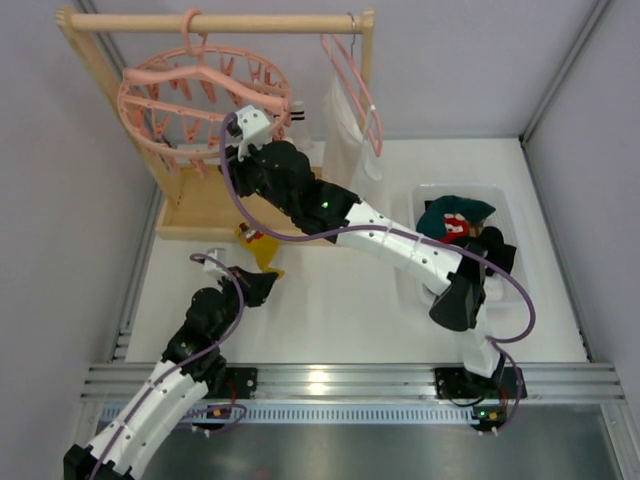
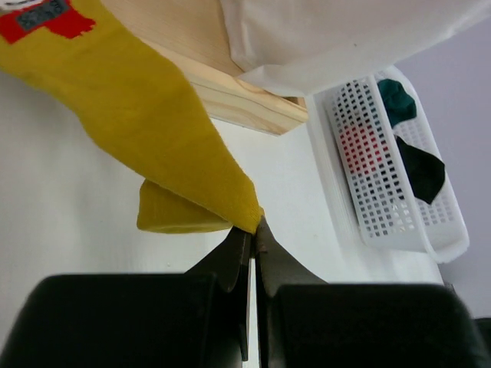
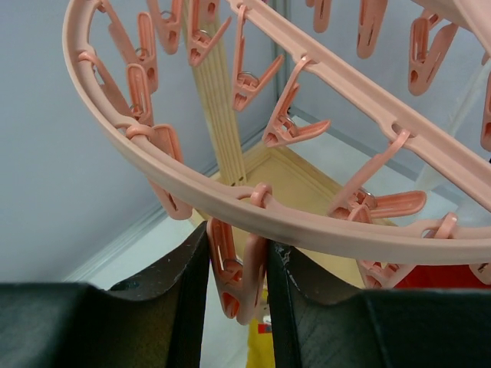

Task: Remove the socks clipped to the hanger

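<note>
The round pink hanger hangs from the wooden rack. My right gripper is up at its ring, shut on one dangling pink clip peg, a finger on each side. A mustard yellow sock with a red patch is far below it, off the peg. My left gripper is shut on the sock's lower tip, low over the table, the jaws pinching the fabric. At least one other sock shows on the ring.
A white perforated basket at the right holds dark teal and red-patterned socks; it also shows in the left wrist view. A white cloth hangs on a thin pink clothes hanger at the rack's right end. The rack's wooden base lies behind the sock.
</note>
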`<state>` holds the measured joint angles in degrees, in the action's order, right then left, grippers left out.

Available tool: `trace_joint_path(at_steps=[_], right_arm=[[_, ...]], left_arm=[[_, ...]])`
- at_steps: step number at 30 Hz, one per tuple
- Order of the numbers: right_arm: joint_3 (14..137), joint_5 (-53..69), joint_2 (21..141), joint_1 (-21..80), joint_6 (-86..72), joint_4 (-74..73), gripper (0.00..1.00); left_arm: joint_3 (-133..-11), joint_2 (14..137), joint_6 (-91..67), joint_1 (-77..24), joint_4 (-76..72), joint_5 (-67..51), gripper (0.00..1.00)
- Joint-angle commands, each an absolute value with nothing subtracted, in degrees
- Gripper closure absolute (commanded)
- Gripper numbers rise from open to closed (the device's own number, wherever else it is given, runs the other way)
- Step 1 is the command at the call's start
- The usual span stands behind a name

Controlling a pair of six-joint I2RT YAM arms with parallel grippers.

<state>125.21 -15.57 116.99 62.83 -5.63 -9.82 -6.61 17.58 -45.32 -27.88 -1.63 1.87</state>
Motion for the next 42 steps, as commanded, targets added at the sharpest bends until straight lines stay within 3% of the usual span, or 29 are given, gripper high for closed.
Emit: trace_joint_path(at_steps=[1,3,5,8,10,11,20,27,30,33,37,42], right_arm=[[123.2,-14.0,112.5,62.4,-7.0,-6.2,0.77],[121.5,-13.6,111.0,62.4,-7.4,-5.1,0.54],[118.4,-13.3,109.7,62.5,-7.6,-4.5,0.48],[113.6,-11.5,105.9,62.4,-8.8,-3.8,0.31],[109.1,-9.6,101.9,62.5,-9.3,-3.7,0.03],[107.3,-8.8,100.4,62.5,-9.4,-3.7,0.01],[82.7,-7.4,75.7,62.4,-9.1,-7.7,0.01],[63.7,-24.8,52.0,62.4,-12.6,-17.2,0.01],[56.2,-30.7,44.2,62.4,-15.6,-21.8,0.01],[54.0,-36.1,39.2,62.4,-18.5,-26.8,0.01],[53.5,-42.0,35.0,62.3,-20.7,-32.9,0.01],[56.6,-58.6,30.9,62.3,-30.8,-47.0,0.0]], left_arm=[[-8.9,16.1,-44.4,-28.1,-2.4,-4.9,1.0],[-9.8,14.6,-43.2,-28.1,-2.5,-8.3,1.0],[-10.9,12.4,-42.1,-28.1,-2.5,-10.6,1.0],[-11.9,9.6,-41.5,-28.1,-2.5,-15.2,1.0],[-12.6,8.6,-41.1,-28.1,-2.5,-18.2,1.0],[-13.2,8.4,-41.0,-28.1,-2.5,-19.2,1.0],[-15.7,10.0,-42.7,-28.1,-2.5,-24.5,1.0],[-20.1,16.2,-43.6,-28.2,-2.8,-25.7,1.0],[-24.9,25.6,-42.2,-29.1,-2.8,-25.8,1.0],[-31.9,34.5,-39.2,-34.2,-2.7,-21.0,1.0],[-40.9,44.0,-34.3,-49.3,-2.7,-9.8,1.0],[-55.4,60.2,-29.4,-62.4,-2.8,-2.6,1.0]])
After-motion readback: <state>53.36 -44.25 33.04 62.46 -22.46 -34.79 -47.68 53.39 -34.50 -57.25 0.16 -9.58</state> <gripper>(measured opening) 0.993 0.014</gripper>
